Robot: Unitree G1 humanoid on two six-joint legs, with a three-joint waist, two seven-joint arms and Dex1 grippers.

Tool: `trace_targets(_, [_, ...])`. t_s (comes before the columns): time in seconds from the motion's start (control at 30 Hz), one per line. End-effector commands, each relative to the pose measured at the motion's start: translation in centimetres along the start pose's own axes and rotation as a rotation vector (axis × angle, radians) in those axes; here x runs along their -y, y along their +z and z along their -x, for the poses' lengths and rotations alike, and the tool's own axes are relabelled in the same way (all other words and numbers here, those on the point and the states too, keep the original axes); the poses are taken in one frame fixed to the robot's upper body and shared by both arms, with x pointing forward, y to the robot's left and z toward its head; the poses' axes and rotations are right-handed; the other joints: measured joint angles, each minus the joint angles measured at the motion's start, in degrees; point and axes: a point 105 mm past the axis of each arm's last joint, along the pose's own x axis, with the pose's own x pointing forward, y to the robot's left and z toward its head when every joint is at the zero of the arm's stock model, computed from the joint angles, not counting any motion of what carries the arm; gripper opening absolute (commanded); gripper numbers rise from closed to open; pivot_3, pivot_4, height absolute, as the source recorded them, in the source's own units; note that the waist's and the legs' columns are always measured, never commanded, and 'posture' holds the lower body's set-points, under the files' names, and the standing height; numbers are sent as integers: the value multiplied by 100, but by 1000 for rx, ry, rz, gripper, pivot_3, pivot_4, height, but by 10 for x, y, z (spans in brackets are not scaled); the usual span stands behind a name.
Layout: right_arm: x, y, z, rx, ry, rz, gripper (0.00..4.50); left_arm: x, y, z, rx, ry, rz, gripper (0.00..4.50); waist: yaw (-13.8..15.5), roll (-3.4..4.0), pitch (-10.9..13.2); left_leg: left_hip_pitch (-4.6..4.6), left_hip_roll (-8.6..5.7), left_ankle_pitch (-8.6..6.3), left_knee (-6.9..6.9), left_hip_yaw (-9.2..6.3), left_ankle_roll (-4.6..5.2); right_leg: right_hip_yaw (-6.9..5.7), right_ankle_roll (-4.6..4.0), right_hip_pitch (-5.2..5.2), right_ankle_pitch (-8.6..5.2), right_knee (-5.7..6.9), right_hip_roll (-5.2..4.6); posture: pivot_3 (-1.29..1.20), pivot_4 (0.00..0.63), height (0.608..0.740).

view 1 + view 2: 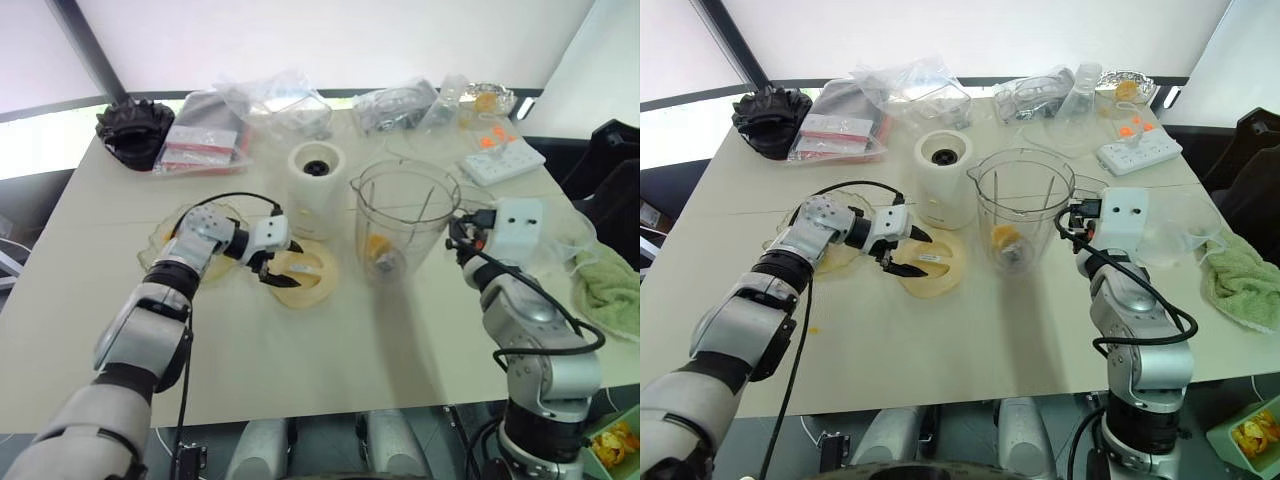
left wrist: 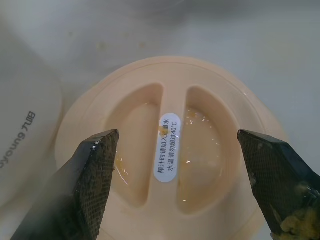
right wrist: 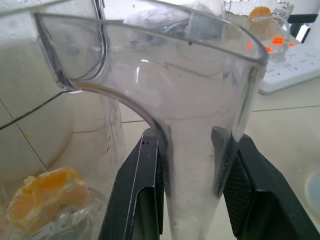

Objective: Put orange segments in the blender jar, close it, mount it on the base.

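On the cream lid (image 2: 170, 150), white Chinese-text sticker (image 2: 167, 148) reading 40°C, "oyoung" on base (image 2: 22, 145)

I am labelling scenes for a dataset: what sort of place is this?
Probably an indoor test bench set up as a kitchen: a table with a blender jar, its base and a power strip.

The blender jar (image 3: 200, 100) is seen to be clear, smooth, glossy plastic. The lid (image 2: 170, 150) is of cream plastic, wet-glossed in its recesses. The fingers (image 2: 95, 185) are faced with black cross-hatched pads.
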Motion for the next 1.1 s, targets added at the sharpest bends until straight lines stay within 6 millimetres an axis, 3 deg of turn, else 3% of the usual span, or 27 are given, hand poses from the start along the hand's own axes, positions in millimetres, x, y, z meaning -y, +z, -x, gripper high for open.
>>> trace_targets(0.03, [-4, 20, 3, 105, 6, -8, 970, -9, 10, 5, 5, 21, -43, 3971, -1, 0, 0, 0, 0, 0, 0, 0, 0, 0, 0, 1, 0, 0, 0, 0, 150, 740])
trace_targets(0.5, [-14, 13, 2, 110, 23, -7, 970, -4, 0, -9, -43, 2, -25, 3971, 0, 0, 0, 0, -1, 0, 1, -1, 0, -1, 0, 1, 0, 1, 0, 0, 150, 740])
trace_targets(0.77, [-14, 11, 2, 107, 24, -6, 970, 1, -16, -21, -102, 14, 28, 3971, 2, -2, -2, 12, -1, 0, 2, -2, 0, -2, 0, 13, 0, 1, 0, 0, 150, 740])
trace_targets(0.87, [-13, 12, 1, 108, 20, -2, 970, 3, -19, -24, -115, 13, 49, 3136, 1, -2, -2, 19, -1, 0, 3, -4, 0, -3, 0, 22, 0, 2, 0, 0, 150, 740])
trace_targets(1.03, [-11, 13, 1, 109, 17, 2, 970, 7, -25, -28, -139, 4, 87, 577, 2, -4, -6, 19, -1, 0, 5, -6, 0, -4, 0, 23, 0, 2, 1, 0, 150, 740])
trace_targets(1.07, [-11, 13, 1, 110, 16, 3, 970, 7, -26, -29, -142, 3, 92, 251, 5, -5, -6, 21, -1, 0, 6, -6, 0, -4, 1, 26, 0, 2, 1, 0, 150, 740])
trace_targets(1.1, [-11, 13, 1, 110, 16, 4, 970, 8, -26, -30, -142, -2, 96, 284, 9, -6, -7, 23, -1, 0, 6, -6, 0, -5, 1, 29, 0, 2, 1, 0, 150, 740])
